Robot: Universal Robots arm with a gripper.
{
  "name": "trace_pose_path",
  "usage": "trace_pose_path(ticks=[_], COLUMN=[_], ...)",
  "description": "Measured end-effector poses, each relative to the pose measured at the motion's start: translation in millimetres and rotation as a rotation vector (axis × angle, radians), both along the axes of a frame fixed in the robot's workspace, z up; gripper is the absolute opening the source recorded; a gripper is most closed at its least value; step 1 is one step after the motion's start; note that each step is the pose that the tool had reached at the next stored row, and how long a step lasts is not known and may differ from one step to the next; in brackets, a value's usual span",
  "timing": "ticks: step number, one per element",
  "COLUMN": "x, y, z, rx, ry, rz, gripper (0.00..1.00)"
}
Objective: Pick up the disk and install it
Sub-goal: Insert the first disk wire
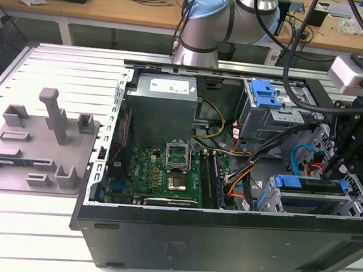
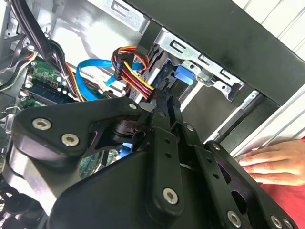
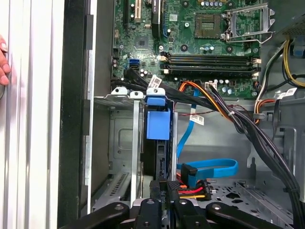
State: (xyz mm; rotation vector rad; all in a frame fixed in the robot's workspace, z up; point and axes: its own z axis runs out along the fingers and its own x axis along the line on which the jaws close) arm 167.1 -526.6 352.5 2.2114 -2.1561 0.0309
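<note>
The disk [image 1: 309, 184] sits edge-on in the drive cage at the front corner of the open computer case, on the exterior view's right. Its bright blue carrier tab [image 3: 157, 125] shows at the slot's mouth between the metal rails, and the same blue tab [image 2: 183, 76] shows beyond the fingers in the second wrist view. My black gripper [image 1: 335, 170] hangs over the cage's inner end. Its fingers [image 2: 164, 114] lie close together, and the tips meet the disk's rear edge beside the power plug. My gripper [image 3: 165, 183] is nearly shut, most likely with something between its fingers.
A blue data cable [image 3: 209, 167] and a red, yellow and orange power bundle [image 3: 193, 189] crowd the gripper. A person's hand [image 2: 271, 162] rests on the table outside the case. A grey fixture with posts [image 1: 38, 140] stands at the exterior view's left. A blue bracket [image 1: 266, 93] tops the rear cage.
</note>
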Motion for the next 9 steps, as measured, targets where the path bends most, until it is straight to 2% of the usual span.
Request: trace_pose_path(ticks=[9], x=[-0.1], y=[-0.1], z=[-1.8], rx=[0.0021], ry=[-0.0001], rz=[0.0], gripper=[0.17])
